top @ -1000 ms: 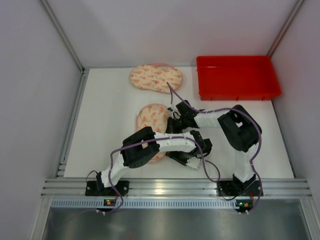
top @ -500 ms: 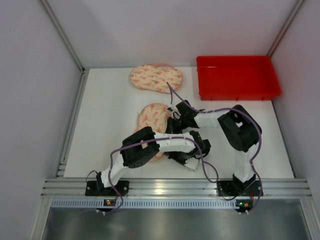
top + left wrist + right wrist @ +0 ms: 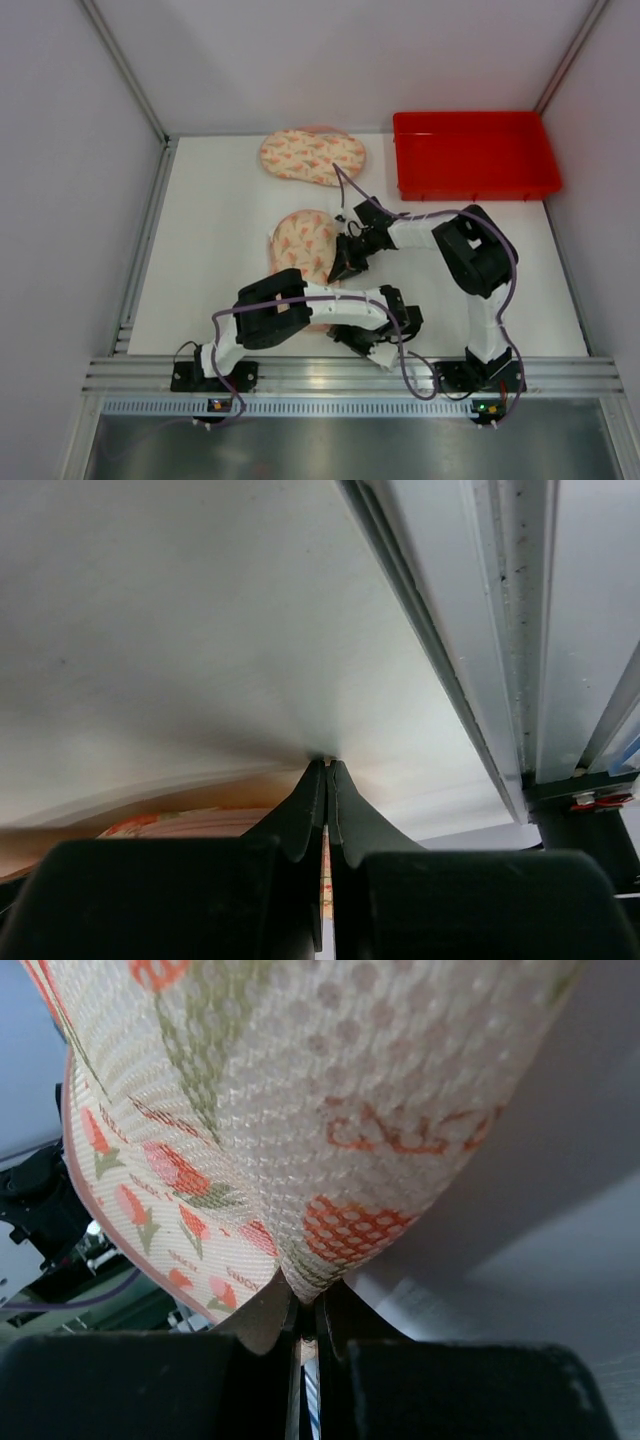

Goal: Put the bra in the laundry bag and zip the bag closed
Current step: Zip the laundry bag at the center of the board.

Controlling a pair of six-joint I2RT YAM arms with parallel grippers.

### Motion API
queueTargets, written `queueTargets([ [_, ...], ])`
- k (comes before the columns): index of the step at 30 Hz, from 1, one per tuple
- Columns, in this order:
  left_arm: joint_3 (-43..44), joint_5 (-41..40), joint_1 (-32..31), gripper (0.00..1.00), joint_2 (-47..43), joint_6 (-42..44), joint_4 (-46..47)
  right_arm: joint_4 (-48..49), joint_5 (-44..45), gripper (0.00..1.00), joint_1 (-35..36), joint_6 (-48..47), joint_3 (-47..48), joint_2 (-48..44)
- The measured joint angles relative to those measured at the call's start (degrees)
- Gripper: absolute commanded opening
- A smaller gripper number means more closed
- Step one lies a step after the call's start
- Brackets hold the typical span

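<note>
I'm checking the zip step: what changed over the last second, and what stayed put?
The left gripper snapped shut low at the white table and its arm drew back toward its base. The right gripper barely moved, staying clamped on the floral mesh pouch. The second floral piece and the red plastic tray did not move.

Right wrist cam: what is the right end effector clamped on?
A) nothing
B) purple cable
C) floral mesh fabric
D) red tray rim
C: in the right wrist view the right end effector is shut on a fold of the floral mesh fabric, which rises from between its fingertips.
</note>
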Motion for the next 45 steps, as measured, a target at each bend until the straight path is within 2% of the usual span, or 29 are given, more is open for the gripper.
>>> queueTargets([
  [1,-0.50,0.46,-0.07,0.00,-0.44,-0.42,0.39,-0.68,-0.46,0.00,-0.02,-0.48,0.59,0.37],
  [2,-1.07,0.66,-0.04,0.00,-0.96,-0.61,0.98,-1.46,-1.01,0.05,-0.02,-1.09,1.29,0.70],
  [3,-1.55,0.57,0.00,0.00,-1.46,-0.81,1.55,-2.32,-1.70,0.22,-0.04,-1.75,2.25,1.07],
  [5,-2.25,0.55,0.17,0.00,-2.49,-1.53,2.69,-3.17,-2.38,0.43,-0.09,-2.64,3.43,1.36],
  [6,-2.25,0.90,0.35,0.00,-2.84,-2.01,2.99,-3.08,-2.47,0.56,-0.33,-3.17,3.89,1.36],
  [9,-1.36,1.88,1.29,0.00,-3.08,-2.82,4.09,-2.73,-3.21,0.73,-1.31,-4.04,4.42,0.87],
  [13,1.33,1.75,4.17,0.00,-3.08,-3.06,5.18,-3.19,-3.06,0.76,-2.84,-5.53,3.45,-1.77],
  [16,2.86,0.87,6.21,0.00,-3.08,-2.56,6.01,-4.02,-3.02,0.73,-4.17,-6.80,1.20,-3.96],
  [22,4.04,-0.92,7.80,0.00,-3.08,-0.72,6.97,-4.04,-5.84,0.62,-4.61,-7.34,-4.13,-4.70],
  [25,5.49,-1.36,8.28,0.00,-3.08,-0.17,7.13,-3.74,-6.97,0.49,-4.39,-7.04,-5.46,-4.72],
  [26,5.86,-1.53,8.41,0.00,-3.08,-0.07,7.30,-3.76,-7.04,0.36,-4.31,-6.88,-5.73,-4.72],
  [28,6.34,-1.66,8.63,0.00,-3.08,0.13,7.52,-3.72,-7.37,0.19,-4.07,-6.62,-5.79,-4.72],
  [29,6.43,-1.62,8.72,0.00,-3.08,0.15,7.54,-3.52,-7.52,0.04,-3.87,-6.14,-5.79,-4.72],
  [30,6.43,-1.57,8.72,0.00,-3.08,0.13,7.50,-3.50,-7.63,0.00,-3.85,-6.25,-5.77,-4.72],
  [36,4.76,-0.26,8.57,0.00,-4.44,0.00,8.37,-5.73,-8.28,0.00,-3.80,-7.23,-2.97,-3.61],
  [45,-6.86,4.28,4.59,0.00,-11.89,-0.52,9.33,-12.44,-9.57,0.00,-4.07,-11.69,4.48,1.79],
])
